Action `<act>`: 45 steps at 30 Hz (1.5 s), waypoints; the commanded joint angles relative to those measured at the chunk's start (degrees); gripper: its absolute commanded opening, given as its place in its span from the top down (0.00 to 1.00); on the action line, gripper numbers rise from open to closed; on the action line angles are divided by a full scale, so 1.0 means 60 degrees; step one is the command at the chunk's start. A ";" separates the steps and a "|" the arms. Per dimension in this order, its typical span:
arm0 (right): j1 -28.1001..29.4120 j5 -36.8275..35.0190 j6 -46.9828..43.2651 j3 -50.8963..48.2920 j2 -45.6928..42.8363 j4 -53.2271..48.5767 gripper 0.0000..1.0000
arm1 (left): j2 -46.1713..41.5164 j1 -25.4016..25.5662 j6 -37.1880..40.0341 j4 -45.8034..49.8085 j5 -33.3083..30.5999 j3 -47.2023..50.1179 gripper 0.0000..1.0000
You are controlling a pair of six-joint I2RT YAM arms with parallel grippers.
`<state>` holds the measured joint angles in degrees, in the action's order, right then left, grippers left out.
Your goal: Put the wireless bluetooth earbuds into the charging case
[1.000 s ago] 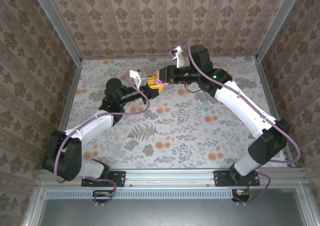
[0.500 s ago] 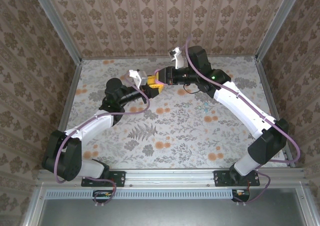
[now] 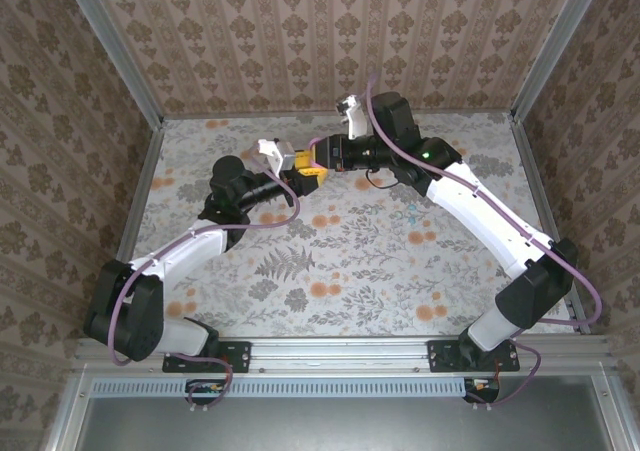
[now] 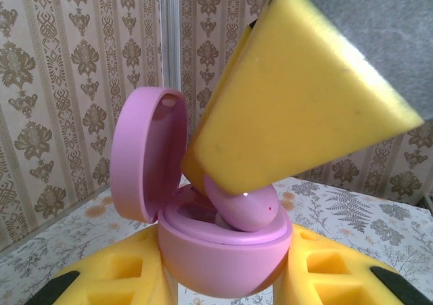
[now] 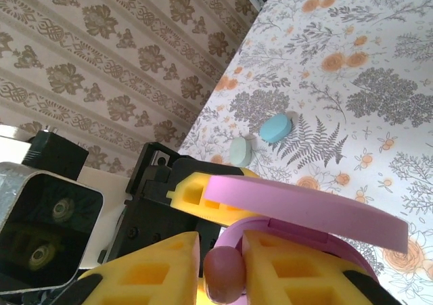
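Above the far middle of the table point(image 3: 350, 261): I have both arms meeting in mid-air, clear of the surface.
Left gripper point(image 4: 226, 285): jaws clamped on the pink case point(image 4: 223, 251), steadying it upright with its lid point(image 4: 145, 156) open.
Right gripper point(image 5: 223, 257): pads pinching the pink earbud point(image 4: 243, 207), steering it into the case's socket.
Earbud: tip in the socket; I judge it not fully seated.

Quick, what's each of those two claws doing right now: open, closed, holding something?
Left gripper: closed, holding the open pink charging case.
Right gripper: closed on a pink earbud, at the case's opening.
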<state>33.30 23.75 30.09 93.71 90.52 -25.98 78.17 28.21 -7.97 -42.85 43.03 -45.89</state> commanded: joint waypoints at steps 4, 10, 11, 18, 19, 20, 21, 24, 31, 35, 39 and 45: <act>0.0035 -0.0514 -0.0210 0.0341 0.0103 -0.0549 0.71 | -0.0081 0.0047 -0.0181 -0.0593 0.0129 -0.0311 0.73; 0.0039 -0.0347 -0.0082 0.0523 0.0069 -0.0333 0.70 | -0.0065 0.0046 -0.0119 -0.0534 0.0138 -0.0277 0.73; 0.0050 -0.0347 -0.0070 0.0559 0.0046 -0.0308 0.69 | -0.0067 0.0051 -0.0098 -0.0527 0.0129 -0.0274 0.73; 0.0042 -0.0399 -0.0019 0.0743 -0.0144 -0.0248 0.68 | -0.0065 0.0053 -0.0031 -0.0512 0.0108 -0.0178 0.73; 0.0031 -0.0470 -0.0005 0.0746 -0.0184 -0.0281 0.68 | -0.0076 0.0053 -0.0023 -0.0490 0.0091 -0.0174 0.73; 0.0031 -0.0512 -0.0028 0.0747 -0.0202 -0.0313 0.68 | -0.0079 0.0045 -0.0007 -0.0476 0.0093 -0.0159 0.73; 0.0028 -0.0536 -0.0044 0.0744 -0.0237 -0.0336 0.69 | -0.0094 0.0049 0.0030 -0.0475 0.0079 -0.0136 0.73; 0.0017 -0.0541 -0.0149 0.0801 -0.0368 -0.0335 0.69 | -0.0082 0.0030 0.0133 -0.0475 0.0051 -0.0139 0.73; -0.0441 -0.1042 -0.0423 0.0942 -0.0779 -0.0315 0.68 | -0.0094 -0.0005 0.0454 -0.0397 0.0238 -0.0209 0.73; -0.1047 -0.0596 -0.0233 0.1768 -0.0046 -0.1208 0.65 | -0.0105 -0.0013 0.0582 0.0036 0.0503 -0.0474 0.73; -0.1334 -0.0056 -0.0167 0.2675 0.0835 -0.1796 0.63 | -0.0125 0.0018 0.0535 0.0053 0.0629 -0.0583 0.73; -0.1389 0.0905 -0.0373 0.3791 0.1869 -0.2681 0.58 | -0.0183 0.0060 0.0408 -0.0021 0.0670 -0.0705 0.73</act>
<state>24.91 24.69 28.62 113.34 99.61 -36.60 78.17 28.21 -5.93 -42.02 45.47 -47.88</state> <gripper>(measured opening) 0.417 0.326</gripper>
